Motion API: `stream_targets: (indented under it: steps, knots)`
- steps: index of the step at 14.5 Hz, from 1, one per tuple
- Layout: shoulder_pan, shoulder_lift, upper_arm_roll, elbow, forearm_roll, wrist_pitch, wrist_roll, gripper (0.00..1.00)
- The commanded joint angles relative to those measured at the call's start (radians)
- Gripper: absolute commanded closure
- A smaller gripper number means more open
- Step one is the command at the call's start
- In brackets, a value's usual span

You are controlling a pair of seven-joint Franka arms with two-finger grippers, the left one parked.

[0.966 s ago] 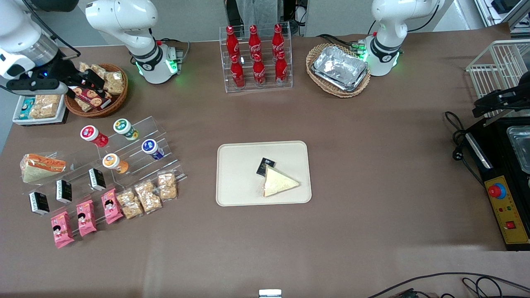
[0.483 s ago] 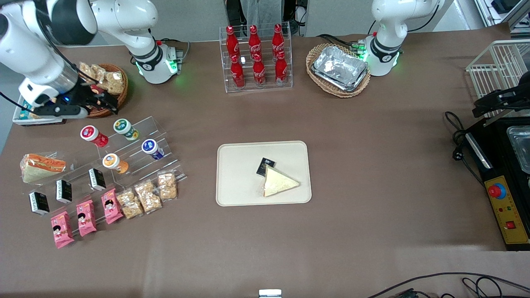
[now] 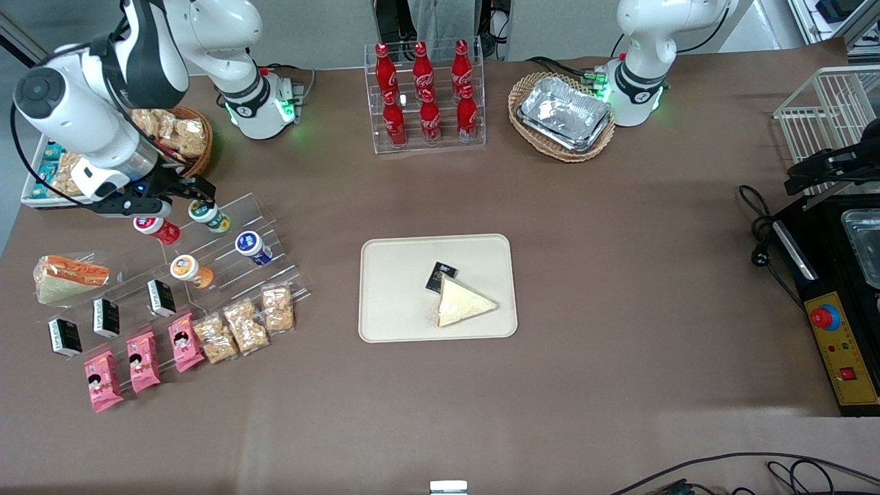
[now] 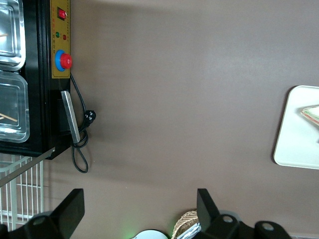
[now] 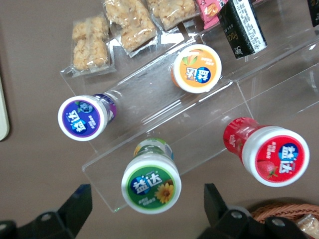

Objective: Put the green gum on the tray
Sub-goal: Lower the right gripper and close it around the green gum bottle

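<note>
Front camera looks down on the whole table; right wrist camera closely overlooks its gum bottles point(image 5: 151, 183).

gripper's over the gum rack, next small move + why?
Probably lower straight down over the green gum. The gripper is open and hangs above it, fingers spread to either side of the lid and not touching. The red-lidded bottle and blue-lidded bottle stand apart on the acrylic rack, so the descent looks clear. The tray comes later.

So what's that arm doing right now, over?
Gripper open, above green gum. Gum on clear stand, ungrasped. Red-lidded bottle close beside. Tray holds sandwich, room left.
</note>
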Motion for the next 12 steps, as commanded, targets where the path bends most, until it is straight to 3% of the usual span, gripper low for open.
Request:
stream_targets:
  steps: [1,12]
  knots:
    - [0.008,0.002,-0.005,-0.033,0.000,0.050,0.013,0.00]
    - [0.008,0.019,-0.005,-0.074,0.001,0.096,0.018,0.05]
